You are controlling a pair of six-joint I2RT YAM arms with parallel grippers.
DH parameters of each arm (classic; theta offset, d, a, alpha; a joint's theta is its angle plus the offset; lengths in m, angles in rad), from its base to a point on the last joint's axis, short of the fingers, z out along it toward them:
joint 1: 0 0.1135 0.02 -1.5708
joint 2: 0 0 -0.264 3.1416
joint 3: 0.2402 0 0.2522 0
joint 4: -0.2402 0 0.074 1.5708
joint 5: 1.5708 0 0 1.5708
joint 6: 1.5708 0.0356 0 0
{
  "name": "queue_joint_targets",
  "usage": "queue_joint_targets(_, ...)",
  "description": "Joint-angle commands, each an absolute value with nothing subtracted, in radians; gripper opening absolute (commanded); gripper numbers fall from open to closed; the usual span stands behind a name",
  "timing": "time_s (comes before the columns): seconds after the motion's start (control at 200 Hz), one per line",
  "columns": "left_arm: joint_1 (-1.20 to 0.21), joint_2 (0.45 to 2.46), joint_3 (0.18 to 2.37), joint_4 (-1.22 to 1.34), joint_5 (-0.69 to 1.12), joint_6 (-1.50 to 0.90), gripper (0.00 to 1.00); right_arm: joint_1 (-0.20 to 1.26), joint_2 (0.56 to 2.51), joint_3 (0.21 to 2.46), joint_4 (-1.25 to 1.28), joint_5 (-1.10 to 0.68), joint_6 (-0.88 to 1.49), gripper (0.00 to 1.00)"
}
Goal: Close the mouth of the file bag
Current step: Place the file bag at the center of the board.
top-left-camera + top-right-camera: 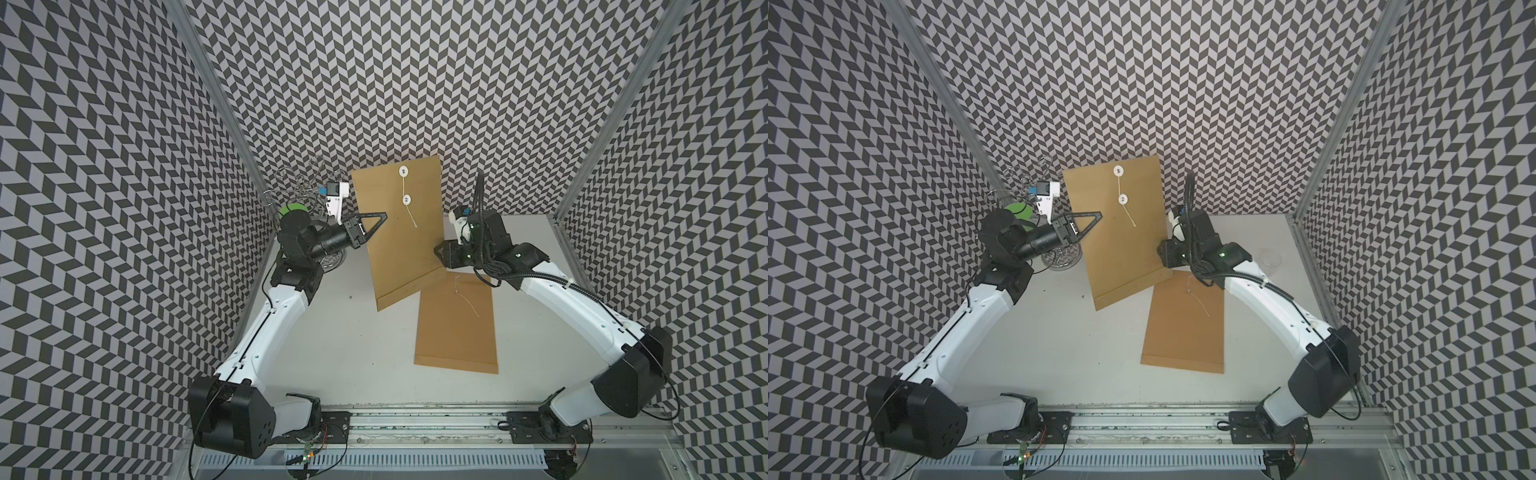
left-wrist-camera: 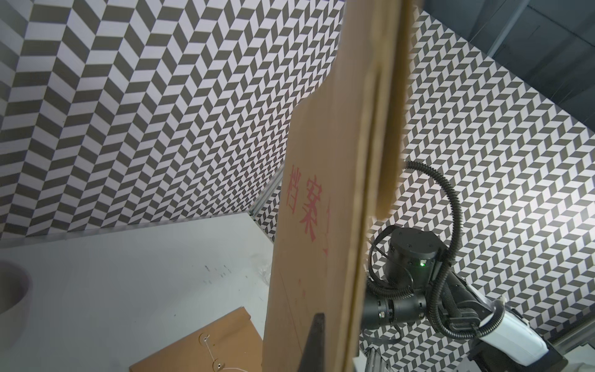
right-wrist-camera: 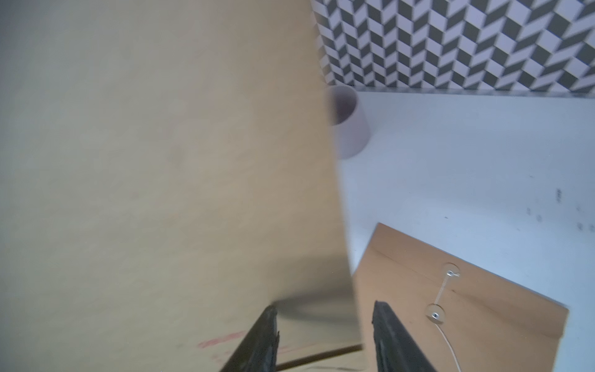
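Printed in red on the brown face of the raised file bag (image 2: 322, 244), in the left wrist view: two large Chinese characters (image 2: 304, 201), 档案, set one after the other along the bag's length, a third cut off behind a fold. In the right wrist view, only blurred red strokes (image 3: 225, 339) on the bag, unreadable.

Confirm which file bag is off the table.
The raised file bag, clamped at its edge by the left gripper; the other file bag lies flat on the table.
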State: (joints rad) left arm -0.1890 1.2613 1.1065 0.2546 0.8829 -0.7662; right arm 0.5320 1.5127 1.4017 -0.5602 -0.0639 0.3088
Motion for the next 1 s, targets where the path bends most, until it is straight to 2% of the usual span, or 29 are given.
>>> queue_joint_targets(0.0, -0.178, 1.226, 1.001, 0.107, 0.880, -0.678, 0.00, 0.448, 1.457, 1.350, -0.514, 0.030, 0.342, 0.49)
queue_joint_targets(0.12, -0.142, 1.200, 0.895, -0.072, 0.840, -0.559, 0.00, 0.395, 1.438, 1.332, -0.459, 0.055, 0.369, 0.50)
queue_joint_targets(0.26, -0.137, 1.209, 0.837, -0.253, 0.640, -0.410, 0.00, 0.394, 1.481, 1.344, -0.430, -0.071, 0.372, 0.49)
queue_joint_targets(0.421, -0.222, 1.323, 0.917, -0.403, 0.164, -0.235, 0.00, 0.396, 1.510, 1.330, -0.430, -0.126, 0.392, 0.49)
queue_joint_targets(0.621, -0.250, 1.516, 0.998, -0.413, 0.042, -0.159, 0.00, 0.396, 1.516, 1.311, -0.395, -0.133, 0.386, 0.49)
queue_joint_targets(0.806, -0.264, 1.619, 1.130, -0.531, -0.218, -0.054, 0.00, 0.396, 1.521, 1.297, -0.385, -0.156, 0.383, 0.49)
queue_joint_targets(0.991, -0.277, 1.646, 1.171, -0.600, -0.254, -0.012, 0.00, 0.396, 1.544, 1.280, -0.362, -0.205, 0.391, 0.49)
